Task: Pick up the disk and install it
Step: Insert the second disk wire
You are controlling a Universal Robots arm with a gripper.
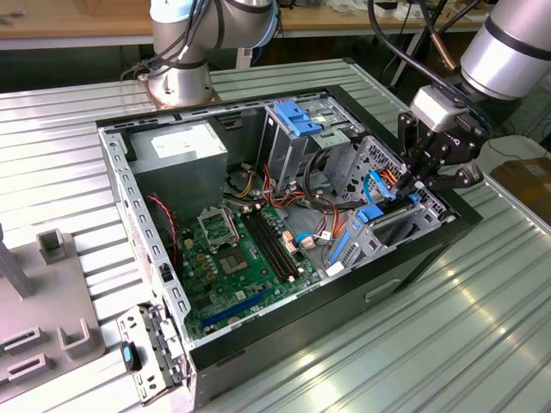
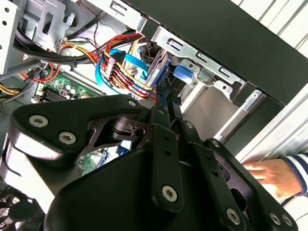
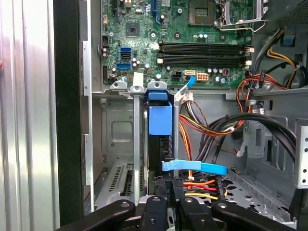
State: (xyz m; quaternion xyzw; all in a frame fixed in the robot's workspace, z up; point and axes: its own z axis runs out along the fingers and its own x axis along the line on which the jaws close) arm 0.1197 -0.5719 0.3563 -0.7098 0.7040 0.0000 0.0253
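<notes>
While poised over the open computer case (image 1: 405,258) at the exterior view's right, gripper (image 3: 167,188) pinched narrow on the disk (image 3: 160,120). Disk standing on edge in the drive bay (image 3: 118,139) near the case's front wall, blue carrier rail uppermost, just beside orange and yellow cables (image 3: 195,180). Hand (image 2: 267,175) resting outside the case.

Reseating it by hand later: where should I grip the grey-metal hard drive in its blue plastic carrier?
Probably the exposed thin end, pinched across its flat faces, coming through the black computer case at its open side: the hard drive stands on edge in a narrow metal slot.
</notes>
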